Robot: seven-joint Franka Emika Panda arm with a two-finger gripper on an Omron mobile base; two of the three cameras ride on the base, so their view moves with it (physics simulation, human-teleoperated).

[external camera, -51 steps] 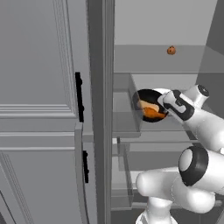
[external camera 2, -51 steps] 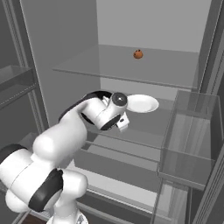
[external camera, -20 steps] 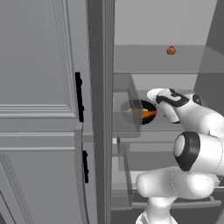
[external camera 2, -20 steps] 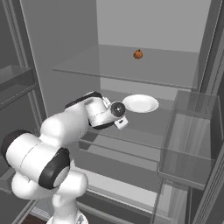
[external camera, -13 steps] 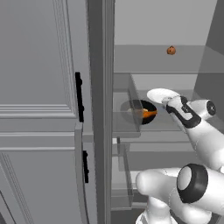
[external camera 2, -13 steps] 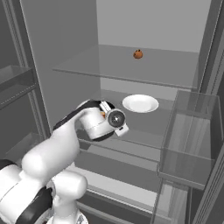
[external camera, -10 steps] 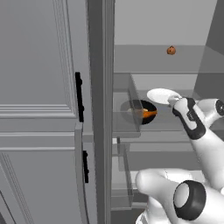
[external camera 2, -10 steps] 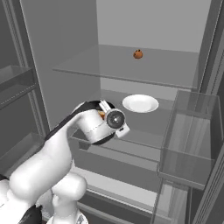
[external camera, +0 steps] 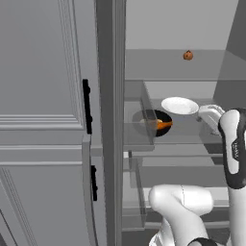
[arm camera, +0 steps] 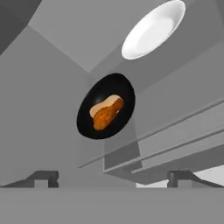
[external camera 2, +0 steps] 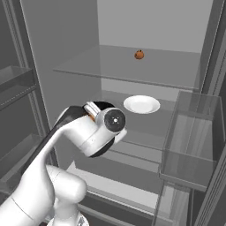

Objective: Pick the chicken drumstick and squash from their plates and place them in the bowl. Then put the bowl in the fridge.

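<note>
The bowl (arm camera: pixel 106 106) sits on a glass shelf (external camera: pixel 187 140) inside the fridge (external camera: pixel 57 120), with the chicken drumstick (arm camera: pixel 106 115) lying in it on top of the pale squash (arm camera: pixel 101 106). The hand view looks straight into the bowl and makes both pieces plain; in the left base view the bowl (external camera: pixel 156 123) is seen through a clear door bin and just an orange bit of drumstick (external camera: pixel 164 125) stands out. In the right base view the arm covers the bowl's place. A white dish (external camera 2: pixel 141 104) rests on the same shelf just beside the bowl, with nothing visible in it. A small orange-brown ball (external camera 2: pixel 139 54) lies on the shelf above, well apart. The hand (arm camera: pixel 113 176) is spread wide and grips nothing, drawn back clear of the bowl.
</note>
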